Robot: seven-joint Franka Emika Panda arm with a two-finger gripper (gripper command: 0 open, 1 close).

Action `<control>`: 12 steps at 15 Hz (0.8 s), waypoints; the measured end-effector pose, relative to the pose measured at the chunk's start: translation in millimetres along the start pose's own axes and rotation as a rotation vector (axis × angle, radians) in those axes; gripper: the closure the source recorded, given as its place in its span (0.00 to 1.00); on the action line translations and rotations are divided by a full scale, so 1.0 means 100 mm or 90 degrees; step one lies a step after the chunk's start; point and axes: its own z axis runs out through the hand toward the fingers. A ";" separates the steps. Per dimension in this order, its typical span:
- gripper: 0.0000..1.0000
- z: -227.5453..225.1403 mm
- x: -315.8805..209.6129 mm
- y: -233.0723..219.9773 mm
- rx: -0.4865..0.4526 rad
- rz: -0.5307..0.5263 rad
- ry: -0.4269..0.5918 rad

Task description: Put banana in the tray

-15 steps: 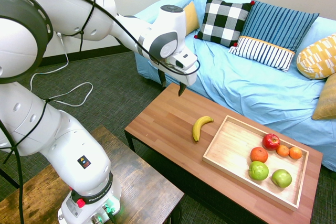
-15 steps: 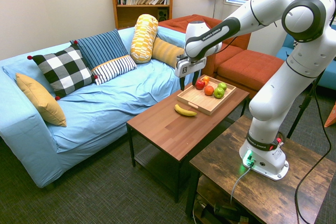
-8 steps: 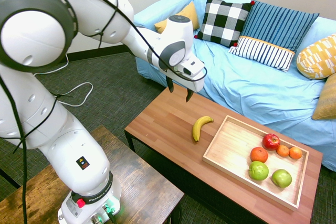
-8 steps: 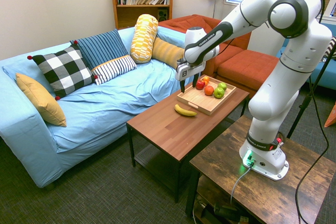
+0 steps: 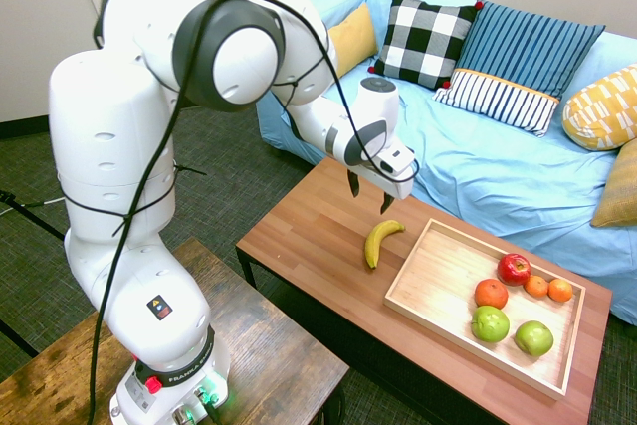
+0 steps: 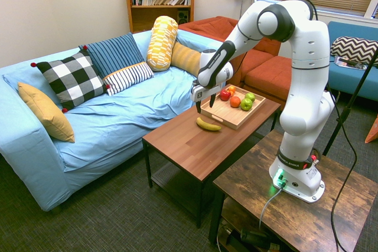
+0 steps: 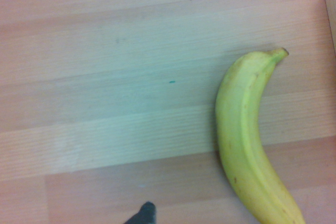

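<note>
Now, first exterior: gripper (image 5: 369, 193) has dropped toward mid-frame, fingers apart, empty, just above banana (image 5: 379, 241) left of tray (image 5: 438, 281). Second exterior: same, centre frame. Wrist: banana (image 7: 247, 140) lower right, so grasp approach looks close.

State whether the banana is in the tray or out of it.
Out. The banana lies on the wooden table beside the tray, outside its rim.
</note>
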 end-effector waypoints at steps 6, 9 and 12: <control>0.00 0.73 0.19 -0.08 -0.012 0.017 -0.017; 0.00 1.06 0.22 -0.06 -0.020 0.023 -0.029; 1.00 1.22 0.24 -0.05 -0.021 0.026 -0.037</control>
